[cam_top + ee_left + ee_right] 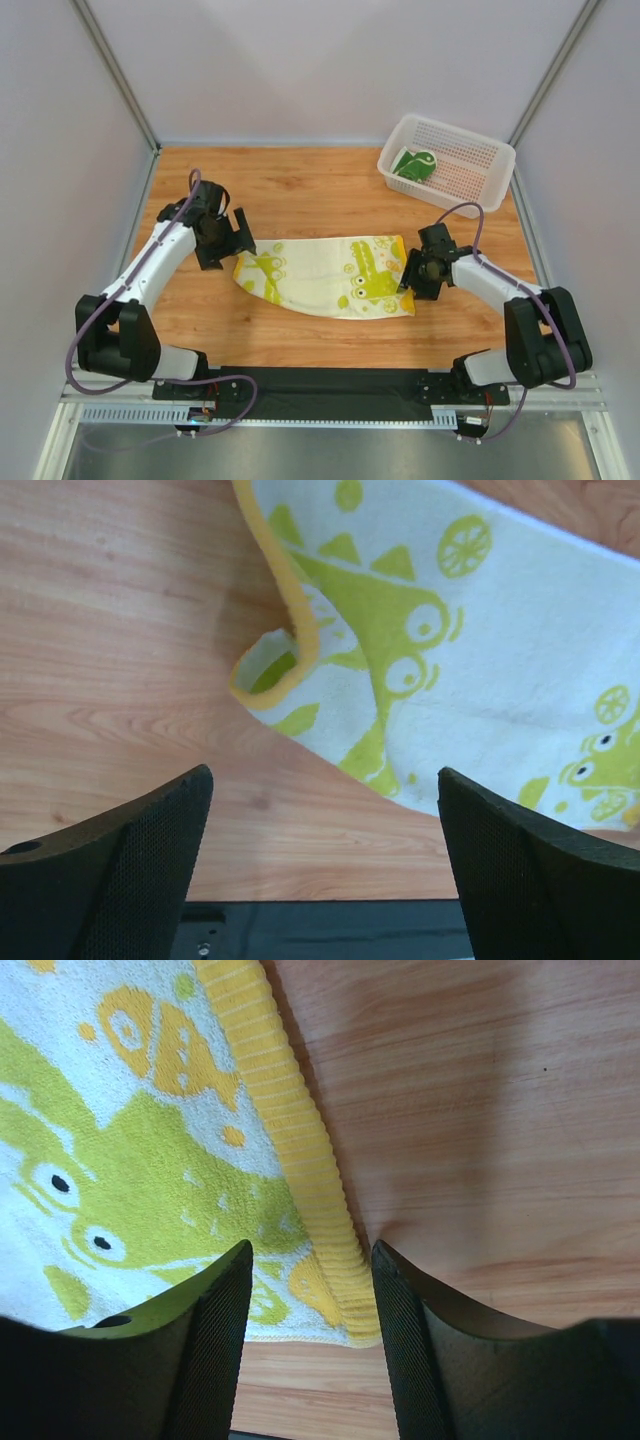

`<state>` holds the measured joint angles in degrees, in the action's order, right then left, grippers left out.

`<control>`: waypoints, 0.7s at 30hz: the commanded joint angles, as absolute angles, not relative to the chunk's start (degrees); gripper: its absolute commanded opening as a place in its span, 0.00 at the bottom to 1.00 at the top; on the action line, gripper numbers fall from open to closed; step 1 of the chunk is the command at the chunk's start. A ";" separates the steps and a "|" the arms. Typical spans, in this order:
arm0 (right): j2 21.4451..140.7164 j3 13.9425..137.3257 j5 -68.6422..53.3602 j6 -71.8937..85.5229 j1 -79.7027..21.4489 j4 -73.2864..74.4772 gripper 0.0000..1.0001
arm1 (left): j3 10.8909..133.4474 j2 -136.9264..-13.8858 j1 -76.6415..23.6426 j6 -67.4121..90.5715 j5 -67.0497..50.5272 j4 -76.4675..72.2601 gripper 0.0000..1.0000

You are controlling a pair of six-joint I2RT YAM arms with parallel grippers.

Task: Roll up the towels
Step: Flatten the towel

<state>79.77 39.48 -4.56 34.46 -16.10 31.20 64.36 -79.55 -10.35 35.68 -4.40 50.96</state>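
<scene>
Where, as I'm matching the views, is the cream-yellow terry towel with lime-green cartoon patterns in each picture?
Top external: cream-yellow towel with lime-green patterns, spread flat at centre.
Left wrist: upper right, corner curled.
Right wrist: left half.
Shared landmark: its yellow hem.

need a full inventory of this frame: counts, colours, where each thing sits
cream-yellow towel: 1, cream with lime-green figures and a yellow hem, spread mid-table, left corner curled over
dark green towel: 1, dark green with white lines, bundled inside the basket
basket: 1, white perforated plastic, far right corner of the table
table: 1, light wood
left arm, right arm: 2, white and black, bases at the near edge
left gripper: 1, black, open and empty, at the cream-yellow towel's left end
right gripper: 1, black, open, over its right hem
</scene>
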 commanded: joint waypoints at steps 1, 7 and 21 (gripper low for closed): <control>77.88 39.99 -3.60 33.22 -16.26 31.90 0.53 | 58.39 -76.82 -10.20 36.38 -2.47 52.39 1.00; 75.67 39.29 -3.87 33.84 -16.96 32.26 0.53 | 48.09 -74.26 -10.20 38.14 1.14 45.63 0.97; 79.53 36.83 -5.09 33.92 -17.49 29.53 0.50 | 42.27 -81.47 -10.28 39.38 4.39 32.88 0.82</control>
